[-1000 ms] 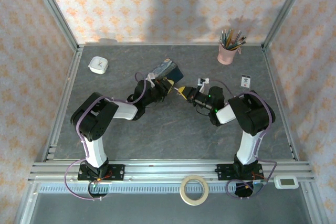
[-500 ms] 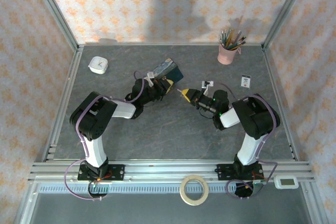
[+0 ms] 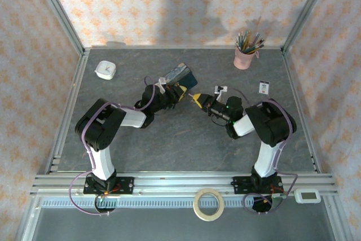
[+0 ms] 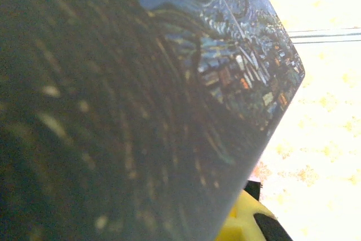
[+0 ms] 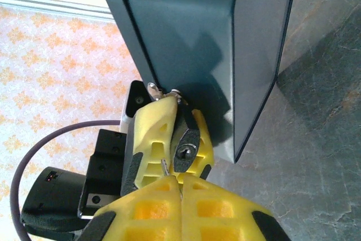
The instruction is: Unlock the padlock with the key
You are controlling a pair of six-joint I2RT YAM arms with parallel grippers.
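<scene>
**Key tip beside the keyhole, both grippers clamped**

Look at your right wrist view first. The right gripper (image 5: 179, 180) has its two yellow, lattice-moulded fingers pressed flat together. A thin sliver of bright metal, the key (image 5: 163, 167), sticks out from the seam between them. Its tip sits just left of the padlock (image 5: 184, 152), a small dark grey metal body with a round, shiny keyhole facing you. You cannot tell from here whether the key touches it.

The padlock is pinched between the ribbed yellow fingers of the left gripper (image 3: 180, 92), closed on its sides and holding it up off the table (image 5: 318, 111). Two small silvery metal ends show just above the finger nearest the wall.

Right behind the padlock stands the box (image 5: 197, 43), tilted. Its underside is smooth, matt dark grey with rounded corners, and a shadow falls across it. Your left wrist view shows its other face, a glossy blue swirl painting, blurred at this range.

From above, the two grippers meet nose to nose mid-table on the mottled grey slate-look surface.
</scene>
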